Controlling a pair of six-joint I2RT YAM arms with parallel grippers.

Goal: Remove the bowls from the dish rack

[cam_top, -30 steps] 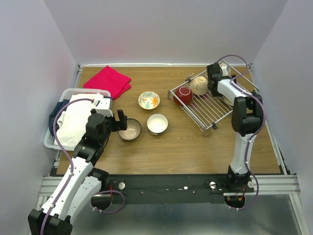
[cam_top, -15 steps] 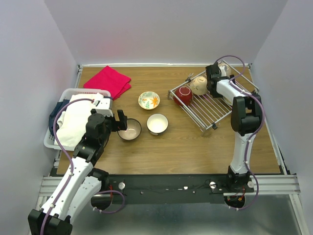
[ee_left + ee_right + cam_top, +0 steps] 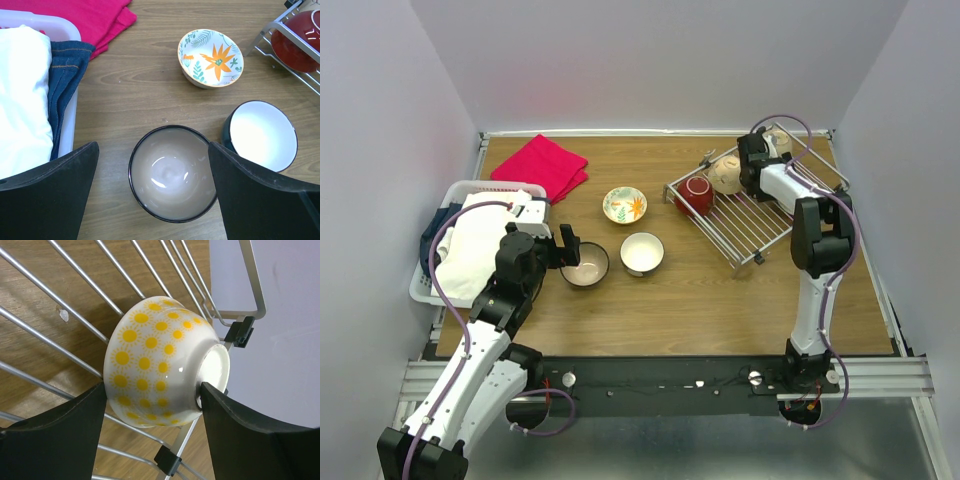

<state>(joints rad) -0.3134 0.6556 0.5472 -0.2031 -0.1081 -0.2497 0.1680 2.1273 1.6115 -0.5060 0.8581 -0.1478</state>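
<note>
The silver wire dish rack [image 3: 745, 225] stands at the back right with a red bowl [image 3: 697, 194] and a tan bowl [image 3: 726, 174] in it. My right gripper [image 3: 754, 165] is at the rack's far end. In the right wrist view it [image 3: 152, 390] is shut on a cream bowl with yellow suns [image 3: 155, 355] that lies on its side on the bars [image 3: 60, 297]. On the table stand a floral bowl [image 3: 625, 205], a white-inside bowl [image 3: 642, 253] and a dark-rimmed bowl [image 3: 585, 264]. My left gripper [image 3: 152, 150] is open above the dark-rimmed bowl [image 3: 172, 172].
A white plastic basket [image 3: 432, 285] with folded laundry stands at the left edge. A red cloth [image 3: 542, 165] lies at the back left. The rack's raised rim [image 3: 250, 285] and the back wall are close to my right gripper.
My right gripper has turned slightly in place over the rack. The left arm and the bowls on the table have not moved.
</note>
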